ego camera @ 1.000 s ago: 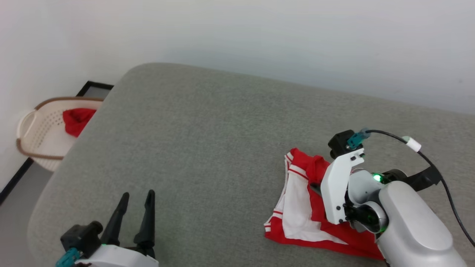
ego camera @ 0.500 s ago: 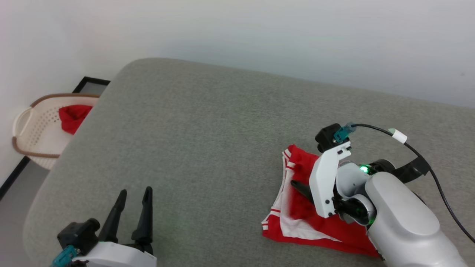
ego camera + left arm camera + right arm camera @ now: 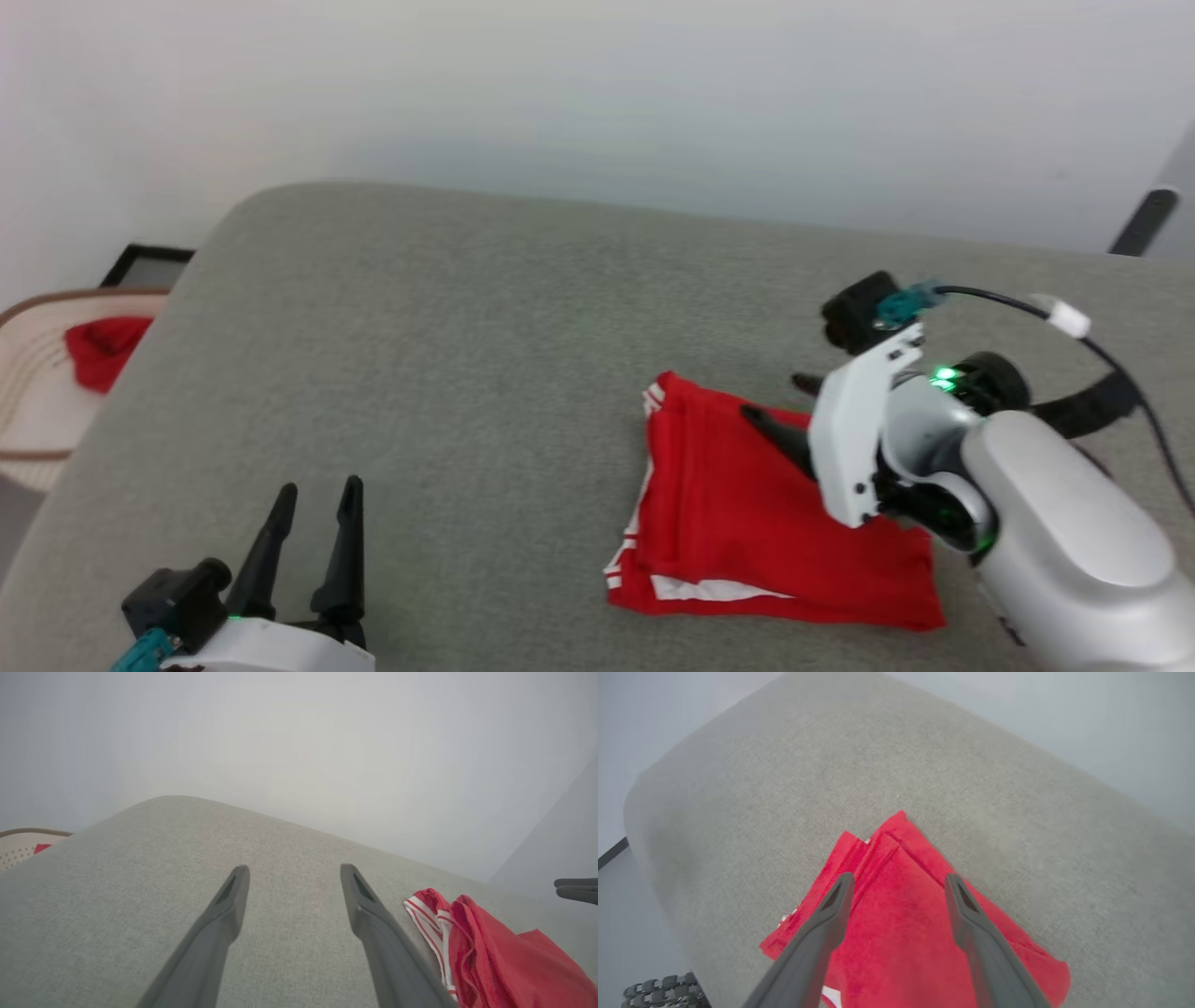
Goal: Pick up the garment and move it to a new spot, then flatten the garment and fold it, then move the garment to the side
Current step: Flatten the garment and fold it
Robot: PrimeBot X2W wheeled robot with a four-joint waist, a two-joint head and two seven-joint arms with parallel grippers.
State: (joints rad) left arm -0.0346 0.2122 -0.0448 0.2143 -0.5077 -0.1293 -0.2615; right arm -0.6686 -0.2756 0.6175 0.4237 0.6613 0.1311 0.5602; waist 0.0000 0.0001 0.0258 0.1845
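Note:
The garment (image 3: 747, 509) lies folded into a red rectangle on the right part of the grey padded surface (image 3: 448, 317), with striped white trim showing at its left edge. My right gripper (image 3: 773, 396) hovers over the fold's far edge, open, with nothing between its fingers. In the right wrist view the right gripper (image 3: 899, 877) stands apart above the garment (image 3: 901, 938). My left gripper (image 3: 319, 487) rests open at the near left, well away from the cloth. The left wrist view shows the left gripper (image 3: 294, 870) with the garment (image 3: 495, 956) off to its right.
A cream laundry basket (image 3: 23, 392) holding a small red cloth bundle (image 3: 101, 345) stands beyond the surface's left edge, next to a black frame (image 3: 145, 266). A pale wall rises behind. Bare grey surface stretches across the middle and left.
My right gripper has opened and let go of the garment; the red top layer now lies over the white sleeve. The head camera has shifted, so the whole scene sits further left.

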